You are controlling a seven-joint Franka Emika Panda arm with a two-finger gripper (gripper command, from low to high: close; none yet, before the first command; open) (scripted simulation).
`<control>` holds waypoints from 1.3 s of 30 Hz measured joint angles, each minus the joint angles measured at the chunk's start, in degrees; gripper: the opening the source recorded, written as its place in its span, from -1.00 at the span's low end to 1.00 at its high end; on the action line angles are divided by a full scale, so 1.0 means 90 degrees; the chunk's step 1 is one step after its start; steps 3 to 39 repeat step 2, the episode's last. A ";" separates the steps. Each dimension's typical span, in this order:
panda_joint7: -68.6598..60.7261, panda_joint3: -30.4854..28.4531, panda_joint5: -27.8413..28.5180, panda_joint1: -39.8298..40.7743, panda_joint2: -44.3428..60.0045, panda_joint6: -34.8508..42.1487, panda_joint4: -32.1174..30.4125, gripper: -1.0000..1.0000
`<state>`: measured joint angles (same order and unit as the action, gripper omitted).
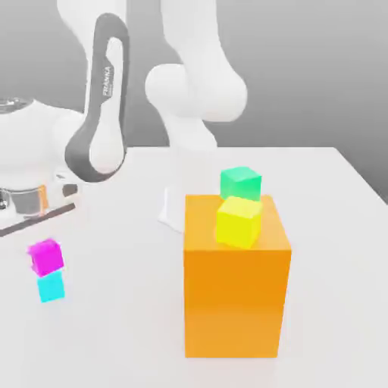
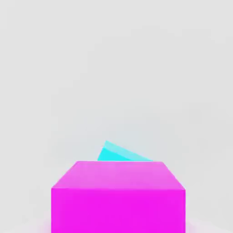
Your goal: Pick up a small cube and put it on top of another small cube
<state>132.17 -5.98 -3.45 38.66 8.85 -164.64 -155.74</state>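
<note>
- Nearest the exterior camera stands the big orange block [image 1: 236, 292], right of centre on the white table [image 1: 114, 333].
- On the orange block's top face, toward its near edge, sits the yellow cube [image 1: 239, 222].
- Behind the yellow cube, at the block's far edge, is the green cube [image 1: 241, 183]; whether it rests on the block or on the table behind it cannot be told.
- Well apart from these, at the exterior view's left, the small magenta cube [image 1: 45, 257] rests on top of the small cyan cube [image 1: 51, 287], turned a little askew on it so their edges do not line up.
- Seen from the hand view, the magenta cube [image 2: 118, 198] is close in front, with a corner of the cyan cube [image 2: 119, 153] peeking out past its top edge.
- The white arm [image 1: 189, 91] rises at the far side of the table, with a grey-trimmed link [image 1: 102, 114] bent down toward the exterior view's left.
- The gripper's fingers cannot be made out, so whether they stand apart or together cannot be told.
- Nothing touches the magenta cube apart from the cyan cube beneath it.
</note>
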 joint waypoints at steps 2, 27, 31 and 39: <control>0.0000 0.0000 0.0000 0.0000 0.0000 0.0000 0.0000 1.00; 0.0000 0.0000 0.0000 0.0000 0.0000 0.0000 0.0000 1.00; 0.0000 0.0000 0.0000 0.0000 0.0000 0.0000 0.0000 1.00; 0.0000 0.0000 0.0000 0.0000 0.0000 0.0000 0.0000 1.00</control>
